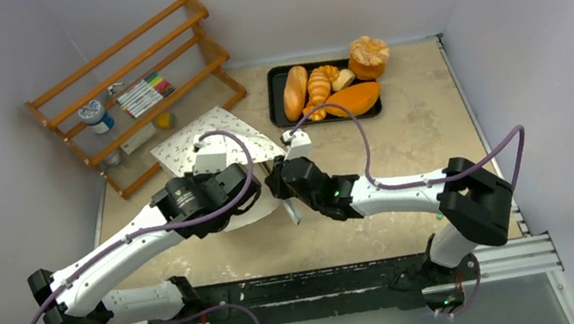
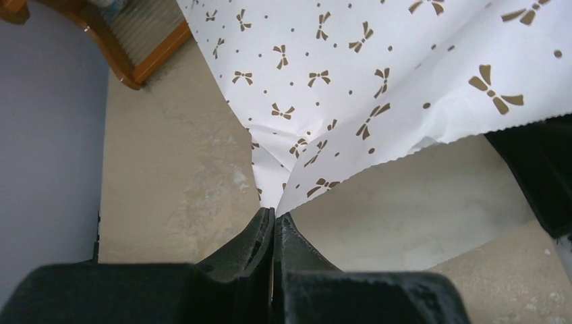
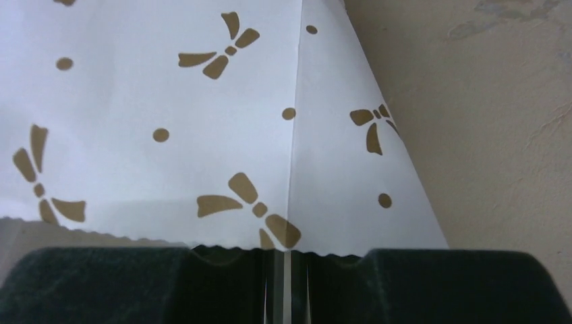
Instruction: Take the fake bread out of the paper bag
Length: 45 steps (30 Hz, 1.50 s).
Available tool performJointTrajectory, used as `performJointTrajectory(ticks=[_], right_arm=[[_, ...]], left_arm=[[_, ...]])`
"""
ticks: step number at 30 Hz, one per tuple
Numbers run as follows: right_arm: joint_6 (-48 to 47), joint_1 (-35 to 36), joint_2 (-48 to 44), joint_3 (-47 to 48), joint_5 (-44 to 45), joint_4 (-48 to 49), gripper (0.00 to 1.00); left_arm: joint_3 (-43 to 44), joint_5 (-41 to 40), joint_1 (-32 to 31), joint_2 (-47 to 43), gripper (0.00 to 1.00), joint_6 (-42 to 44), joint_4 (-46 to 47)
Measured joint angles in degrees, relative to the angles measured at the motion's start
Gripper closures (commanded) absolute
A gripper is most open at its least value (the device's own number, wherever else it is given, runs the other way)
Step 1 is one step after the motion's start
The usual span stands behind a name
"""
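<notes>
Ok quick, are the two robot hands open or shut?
Left gripper: shut, pinching the paper bag.
Right gripper: shut on the paper bag too.

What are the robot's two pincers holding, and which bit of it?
Both hold the paper bag: the left pincer pinches a fold at its zigzag-cut edge, the right pincer grips that edge at a crease.

Mid-table, left of centre: paper bag (image 1: 186,147). At its near edge, left gripper (image 2: 273,216); at its near-right corner, right gripper (image 3: 287,260). Against the table's far edge, right of centre: tray (image 1: 277,98), bread (image 1: 296,91) lying in it. Tray behind and right of the bag. In the far-left corner: rack (image 1: 193,4), jar (image 1: 94,116) and markers (image 1: 142,95) on its shelves.
</notes>
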Motion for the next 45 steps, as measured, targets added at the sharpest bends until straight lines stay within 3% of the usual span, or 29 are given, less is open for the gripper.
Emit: performJointTrajectory(ticks=[9, 17, 30, 36, 45], right_arm=[[-2.43, 6.78, 0.07, 1.90, 0.31, -3.76, 1.00], [-5.40, 11.30, 0.33, 6.60, -1.07, -6.21, 1.00], [-5.53, 11.23, 6.19, 7.91, -6.05, -10.29, 1.00], [-5.09, 11.23, 6.16, 7.91, -6.08, -10.29, 1.00], [-4.50, 9.84, 8.50, 9.33, -9.38, -9.57, 0.97]], left_arm=[[-0.20, -5.81, 0.00, -1.11, 1.00, -10.12, -6.78], [-3.80, -6.32, 0.00, -0.98, 1.00, -13.79, -7.43], [-9.38, -0.68, -1.05, -3.50, 0.96, -16.65, -1.97], [-11.02, 1.86, -2.91, -8.00, 1.00, -18.36, 0.44], [-11.02, 1.75, -2.95, -7.45, 1.00, -18.45, 2.62]])
